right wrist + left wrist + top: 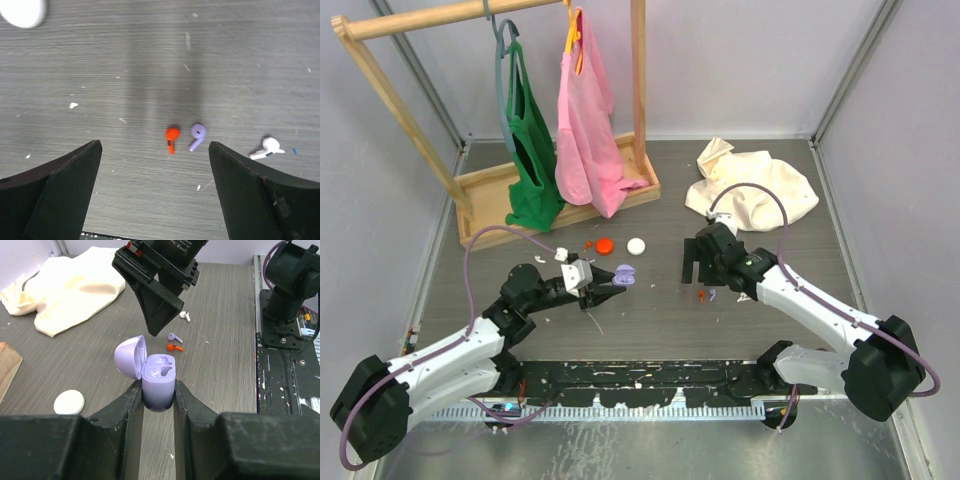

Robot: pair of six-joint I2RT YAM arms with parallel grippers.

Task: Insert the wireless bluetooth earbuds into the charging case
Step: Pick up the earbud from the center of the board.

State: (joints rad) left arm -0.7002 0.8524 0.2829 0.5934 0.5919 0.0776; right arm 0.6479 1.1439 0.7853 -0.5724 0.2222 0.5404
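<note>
Grey wood-grain surface (pixel 650 325), pale walls. Far left: wooden rack (pixel 382 85) with green bag (pixel 532 175) and pink bag (pixel 585 130). Far right: cream cloth (pixel 755 185). Left arm stretched low toward centre, left tool (pixel 608 284) clenched on open lilac charging case (pixel 159 377). Right arm bent over, right tool (pixel 154 147) released wide above red earbud (pixel 172 136), lilac earbud (pixel 197 135) and white earbud (pixel 267 148), all on surface right of case.

The grey table (pixel 620 335) carries a red earbud (pixel 172 136), a lilac earbud (pixel 197 135), a white earbud (pixel 267 148), and far right a cream cloth (pixel 750 190).
</note>
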